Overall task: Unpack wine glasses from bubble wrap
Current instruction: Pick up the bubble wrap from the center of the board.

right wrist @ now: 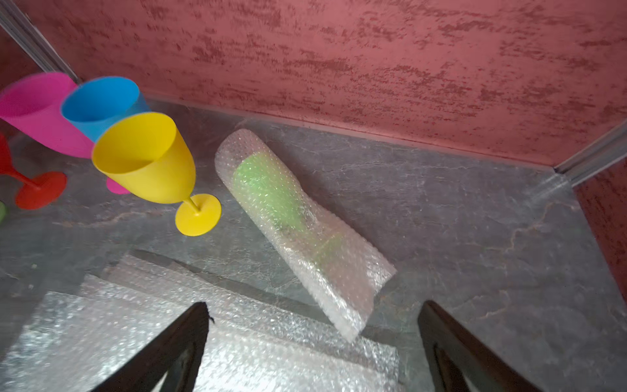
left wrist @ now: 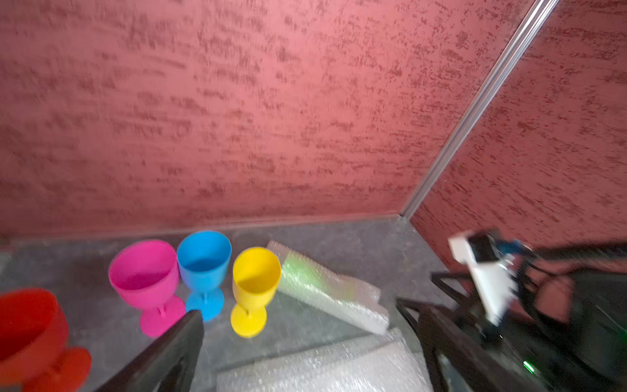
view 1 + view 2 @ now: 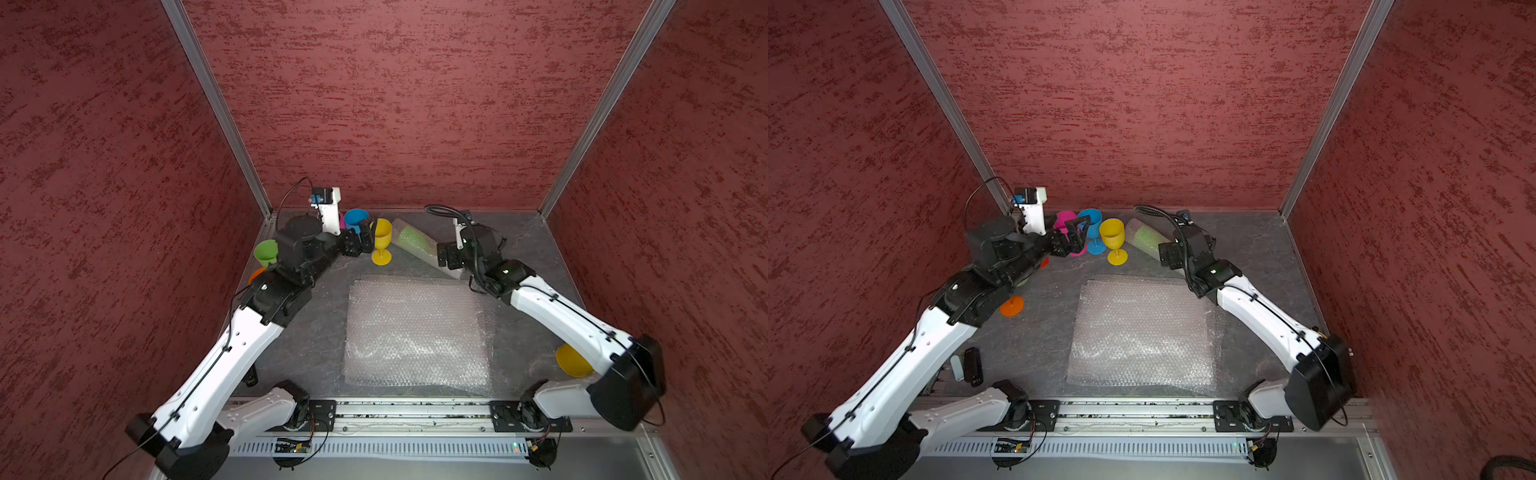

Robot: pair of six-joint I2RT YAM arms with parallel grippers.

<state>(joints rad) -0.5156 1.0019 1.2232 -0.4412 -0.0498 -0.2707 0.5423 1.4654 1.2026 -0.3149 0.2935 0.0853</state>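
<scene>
A light green wine glass lies on its side inside a bubble wrap sleeve near the back wall. My right gripper is open, and the sleeve's near end lies well below its spread fingers without being pinched. Left of the sleeve, the yellow, blue, pink and red wine glasses stand upright and bare. My left gripper hangs open and empty in front of the blue and pink ones. Flat bubble wrap sheets are stacked mid-table.
Another bare green goblet and an orange one stand partly hidden beside my left arm. A yellow cup sits behind my right arm at the right edge. A small black object lies at the front left. Red walls enclose three sides.
</scene>
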